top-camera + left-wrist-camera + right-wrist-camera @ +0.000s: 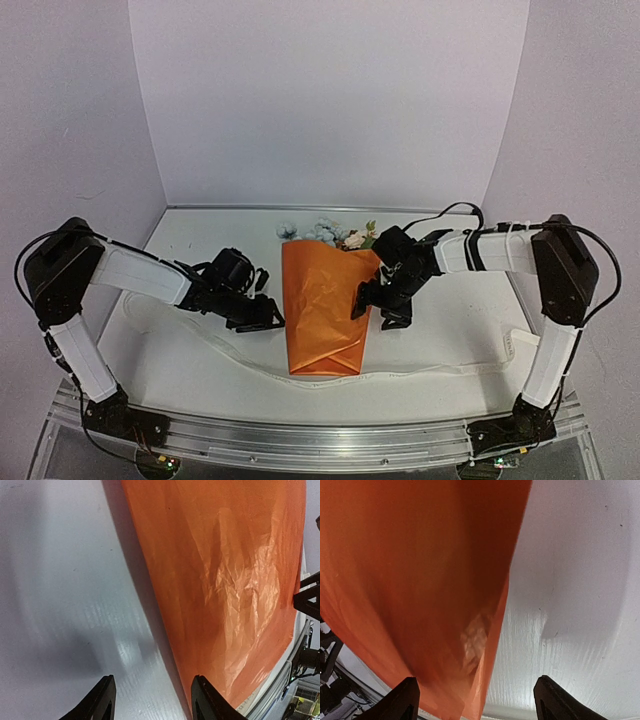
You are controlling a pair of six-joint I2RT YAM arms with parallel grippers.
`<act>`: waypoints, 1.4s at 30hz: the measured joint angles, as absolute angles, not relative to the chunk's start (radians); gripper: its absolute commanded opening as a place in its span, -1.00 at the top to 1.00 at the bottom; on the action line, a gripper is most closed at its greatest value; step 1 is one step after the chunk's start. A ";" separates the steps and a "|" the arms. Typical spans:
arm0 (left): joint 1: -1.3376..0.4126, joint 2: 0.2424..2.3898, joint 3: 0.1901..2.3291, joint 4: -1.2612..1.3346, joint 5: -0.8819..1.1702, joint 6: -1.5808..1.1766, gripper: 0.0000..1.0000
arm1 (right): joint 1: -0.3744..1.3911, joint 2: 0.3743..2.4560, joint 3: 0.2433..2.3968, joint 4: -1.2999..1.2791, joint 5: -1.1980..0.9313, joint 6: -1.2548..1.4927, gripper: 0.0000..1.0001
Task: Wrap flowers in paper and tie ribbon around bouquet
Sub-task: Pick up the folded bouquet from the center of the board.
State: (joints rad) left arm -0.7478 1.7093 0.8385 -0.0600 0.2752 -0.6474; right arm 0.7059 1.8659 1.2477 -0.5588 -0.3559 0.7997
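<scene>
Paper (322,305) folded over flowers (330,232), blooms out the far end, untied.
Left claw (152,680) and right claw (476,680) open, empty. Paper looks light, crinkly, probably springy: pinch mid-cone, gently.

The paper (322,310) hid the stems of the flowers (330,232); only blooms showed at its far end. The ribbon (230,352) had print too small to read. Wrist views cropped the paper.

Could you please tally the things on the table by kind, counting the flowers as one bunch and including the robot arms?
Orange paper wrap: 1
Flower bunch: 1
White ribbon: 1
Robot arms: 2, the left arm and the right arm
Total: 5
</scene>
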 measured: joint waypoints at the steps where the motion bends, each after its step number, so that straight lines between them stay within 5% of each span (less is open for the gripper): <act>1: -0.747 1.729 0.846 -0.045 0.294 -0.647 -0.05 | 0.706 1.876 1.248 -0.553 -0.355 0.805 -0.57; 11: -0.747 1.828 0.899 0.037 0.382 -0.664 0.16 | 0.706 1.959 1.250 -0.452 -0.359 0.888 -0.01; 23: -0.745 1.871 0.932 0.059 0.419 -0.738 0.49 | 0.706 1.982 1.251 -0.403 -0.364 0.985 0.99; 32: -0.745 1.871 1.000 -0.033 0.436 -0.765 0.90 | 0.706 1.982 1.318 -0.473 -0.375 1.075 1.00; 42: -0.745 1.839 1.022 -0.134 0.483 -0.762 1.00 | 0.709 1.958 1.331 -0.536 -0.410 1.197 1.00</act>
State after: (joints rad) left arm -0.7448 1.8392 1.0222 -0.1341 0.4825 -0.7624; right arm 0.7090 1.9579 1.3312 -0.5355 -0.4100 1.1971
